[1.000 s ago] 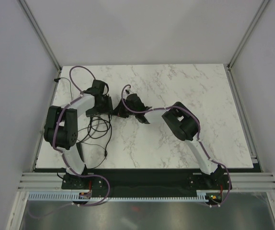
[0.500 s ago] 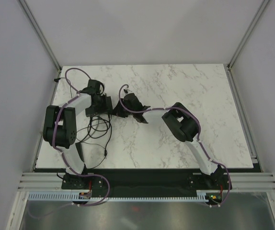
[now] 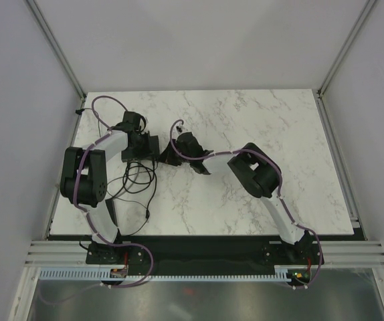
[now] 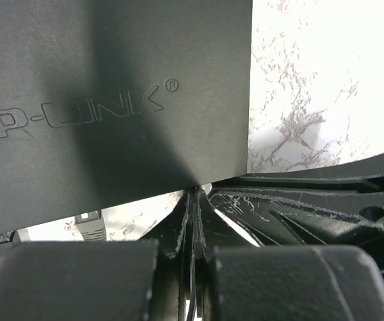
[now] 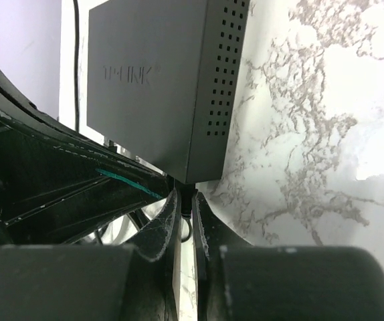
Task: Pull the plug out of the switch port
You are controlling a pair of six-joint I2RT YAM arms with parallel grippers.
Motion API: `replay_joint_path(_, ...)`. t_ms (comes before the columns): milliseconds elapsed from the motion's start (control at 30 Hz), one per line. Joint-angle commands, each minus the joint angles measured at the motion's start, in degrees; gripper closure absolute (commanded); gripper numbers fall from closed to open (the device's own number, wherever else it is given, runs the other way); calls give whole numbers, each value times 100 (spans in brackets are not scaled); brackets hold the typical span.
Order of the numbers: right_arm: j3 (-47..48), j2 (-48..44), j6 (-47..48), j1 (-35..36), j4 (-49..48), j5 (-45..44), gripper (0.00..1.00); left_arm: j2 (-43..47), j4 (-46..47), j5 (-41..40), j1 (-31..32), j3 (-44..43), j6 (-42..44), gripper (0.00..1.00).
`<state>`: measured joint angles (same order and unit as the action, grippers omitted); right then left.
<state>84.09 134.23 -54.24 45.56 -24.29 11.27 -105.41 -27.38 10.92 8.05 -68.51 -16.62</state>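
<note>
On the left-middle part of the marble table (image 3: 245, 134), between the two grippers, the switch (image 5: 145, 93) is laid flat. A raised brand mark is read on its black top, and a grid of vent holes is seen on one side wall. Left gripper (image 4: 193, 217): held just at the switch's near edge, with the fingers pressed together tip to tip and nothing seen between them. Right gripper (image 5: 184, 207): set at the switch's near corner, below the vented wall, with the fingers drawn almost together so that only a thin slit is left. A small dark piece (image 5: 184, 195) is seen at the tips. Whether it is the plug, and whether it is clamped, cannot be told. A thin black cable (image 5: 76, 60) is run along the side of the switch away from the vents. From above, a loose coil (image 3: 137, 180) of black wire is seen on the table near the left arm (image 3: 85, 177), toward the arm bases from the switch. The right arm (image 3: 255, 170) is stretched across from the right, its wrist turned toward the switch.
</note>
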Motion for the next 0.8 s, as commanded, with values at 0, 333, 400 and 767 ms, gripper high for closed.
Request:
replay_joint_path(0, -156, 269, -532, 76, -467, 1243, 100, -209, 488, -353, -85, -13, -69, 98)
replay_joint_path(333, 88, 8, 322, 216, 974, 248, 100, -173, 487, -380, -94, -31, -43, 98)
replay_joint_path(400, 343, -81, 860, 383, 1857, -507, 100, -182, 487, -380, -94, -31, -43, 98)
replay_joint_path(767, -603, -380, -190, 279, -150, 1024, 100, -156, 487, -424, -94, -39, -25, 98)
